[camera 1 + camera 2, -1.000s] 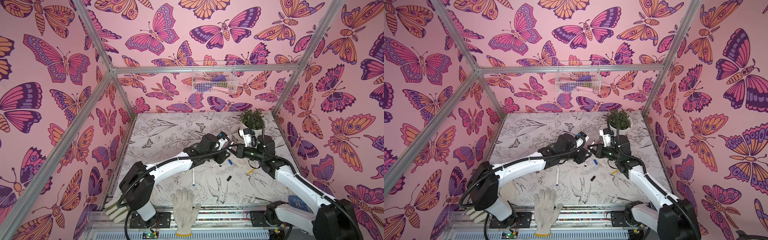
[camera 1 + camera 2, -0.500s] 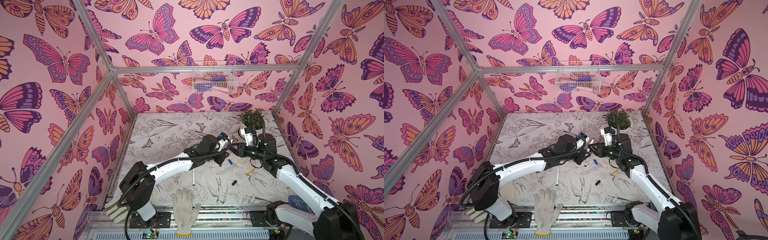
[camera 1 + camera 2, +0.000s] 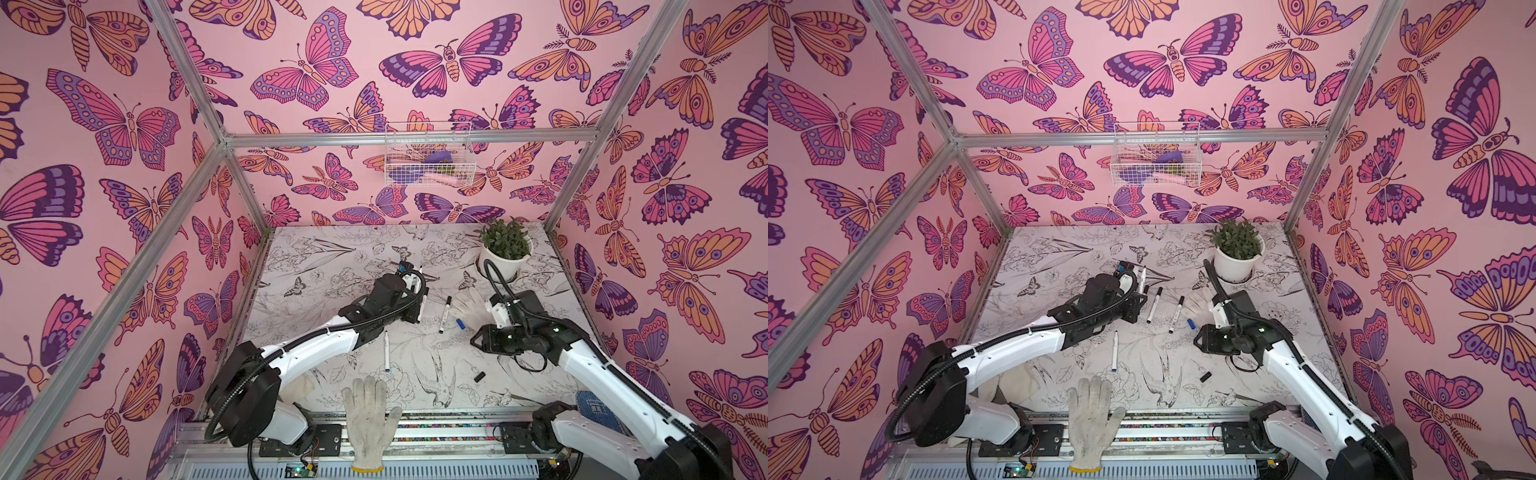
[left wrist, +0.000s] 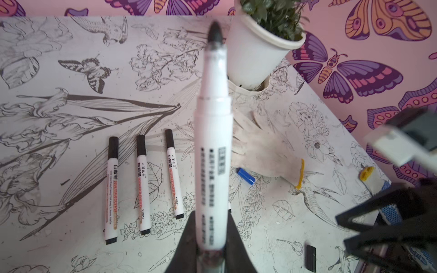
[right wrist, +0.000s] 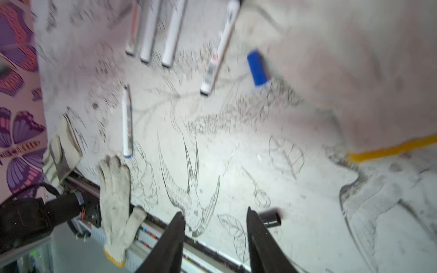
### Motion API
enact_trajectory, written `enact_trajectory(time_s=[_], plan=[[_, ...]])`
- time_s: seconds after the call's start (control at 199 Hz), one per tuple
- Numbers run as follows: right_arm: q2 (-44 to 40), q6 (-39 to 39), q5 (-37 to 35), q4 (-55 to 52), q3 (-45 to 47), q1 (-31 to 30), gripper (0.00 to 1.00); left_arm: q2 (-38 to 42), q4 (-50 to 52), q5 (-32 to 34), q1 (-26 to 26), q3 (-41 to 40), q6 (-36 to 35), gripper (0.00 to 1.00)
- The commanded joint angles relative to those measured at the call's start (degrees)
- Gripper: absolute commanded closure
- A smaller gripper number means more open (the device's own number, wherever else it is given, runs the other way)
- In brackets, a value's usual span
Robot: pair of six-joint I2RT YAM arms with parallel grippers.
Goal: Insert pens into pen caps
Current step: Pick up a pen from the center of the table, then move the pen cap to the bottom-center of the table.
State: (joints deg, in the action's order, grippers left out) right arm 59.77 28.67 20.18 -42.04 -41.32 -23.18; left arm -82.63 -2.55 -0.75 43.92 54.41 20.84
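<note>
**Pens and caps on the table [image 3: 332, 266], placed relative to the pot [image 4: 250, 54]**

- **Held pen:** the left gripper [image 4: 211, 227] is clamped on a pen [image 4: 212, 141]. It has a white barrel, a dark printed label and a bare black tip, which points toward the pot.
- **Right gripper:** the right gripper [image 5: 214, 212] has its jaws parted with nothing between them. It hangs over the table on the side of the pot nearer the robot bases.
- **Capped pens:** three capped pens [image 4: 143, 184] lie side by side in a row, well apart from the pot. Each has a white barrel and a black cap.
- **Fourth capped pen:** the fourth capped pen [image 3: 444, 313] lies closer to the pot than the row does. In the left wrist view the held pen hides almost all of it.
- **Blue-tipped pen:** the blue-tipped pen [image 3: 1114, 351] lies uncapped and alone, farther from the pot than the row.
- **Blue cap:** the blue cap [image 4: 246, 176] lies loose between the fourth capped pen and a glove [image 4: 264, 151]. That glove is spread flat just beside the pot.
- **Black cap:** the black cap [image 3: 480, 377] lies loose, farther from the pot than the blue cap. In the right wrist view it appears just beside one finger, but in both top views it lies apart from the right gripper.
- **Front glove:** the front glove [image 3: 370, 415] overhangs the table edge farthest from the pot.
- **Picture quality:** the right wrist view is blurred, so labels there cannot be read
</note>
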Motion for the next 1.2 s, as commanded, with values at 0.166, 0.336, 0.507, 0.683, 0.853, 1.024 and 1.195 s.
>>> enact_trajectory(time_s=[0.166, 0.336, 0.507, 0.683, 0.853, 1.024, 1.195], plan=[[-0.73, 11.55, 0.59, -11.46, 9.59, -2.18, 0.59, 2.68, 0.13, -0.89, -1.03, 0.48, -3.85, 1.0], [-3.64, 15.67, 0.46, -8.07, 15.77, -2.16, 0.57, 4.77, 0.35, -0.83, -1.53, -1.89, -4.6, 1.0], [2.14, 15.49, -2.15, -0.93, 14.25, -0.66, 0.56, 7.19, 1.01, 0.94, -1.91, -3.39, -5.18, 1.0], [13.52, 10.68, -3.57, -1.08, 7.69, -0.37, 0.63, 7.89, 1.98, 1.25, -2.0, -3.57, -5.59, 1.0], [17.47, 9.83, -2.17, 0.37, 7.11, -0.37, 0.85, 9.11, 2.46, 1.59, -1.98, -3.83, -5.79, 1.0], [19.63, 9.27, -1.84, 1.24, 6.92, -1.07, 0.91, 12.06, 2.42, 2.34, -2.0, -5.26, -5.42, 1.0], [22.71, 8.79, -4.1, 1.46, 5.65, -4.43, 0.87, 12.66, 2.55, 2.24, -2.0, -5.93, -4.85, 1.0]])
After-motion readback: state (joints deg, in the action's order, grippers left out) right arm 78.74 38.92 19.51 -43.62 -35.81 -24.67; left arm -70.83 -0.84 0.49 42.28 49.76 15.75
